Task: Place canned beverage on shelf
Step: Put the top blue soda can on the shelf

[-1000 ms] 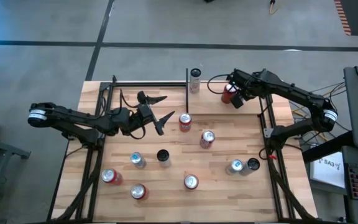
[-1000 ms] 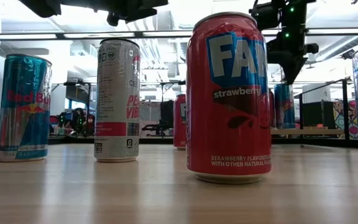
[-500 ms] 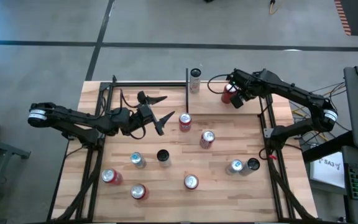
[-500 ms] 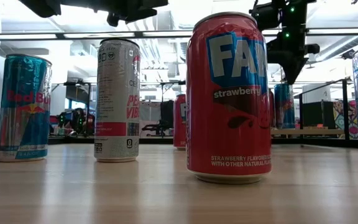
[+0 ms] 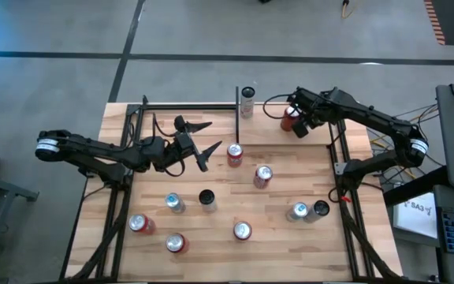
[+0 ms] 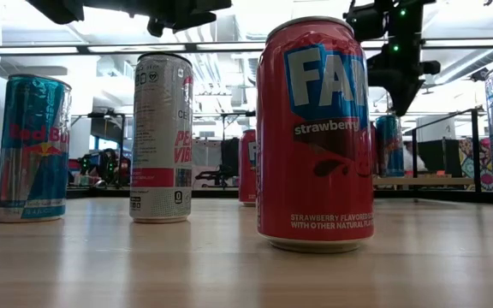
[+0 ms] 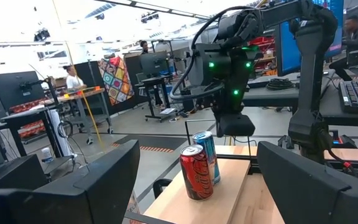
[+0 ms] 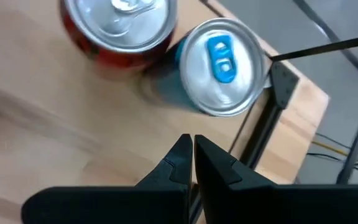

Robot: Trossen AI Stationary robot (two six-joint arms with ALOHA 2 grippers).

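The shelf (image 8: 55, 130) is a light-wood board with thin black rods, at the table's far right corner. On it a red can (image 8: 120, 25) and a blue can (image 8: 219, 65) stand upright side by side; the left wrist view shows the same red can (image 7: 196, 173) and blue can (image 7: 207, 152). My right gripper (image 8: 191, 142) hangs shut just above them, pointing steeply down, touching nothing; it hides the blue can in the high view. My left gripper (image 5: 211, 134) hovers open over the table's left middle, pointing toward the shelf.
Several more cans stand about the tabletop, among them a red one (image 5: 235, 154) just ahead of my left gripper and a tall silver one (image 5: 247, 99) at the far edge. A strawberry soda can (image 6: 315, 137) stands close to the low camera. Black frame rods (image 5: 187, 105) run along the far edge.
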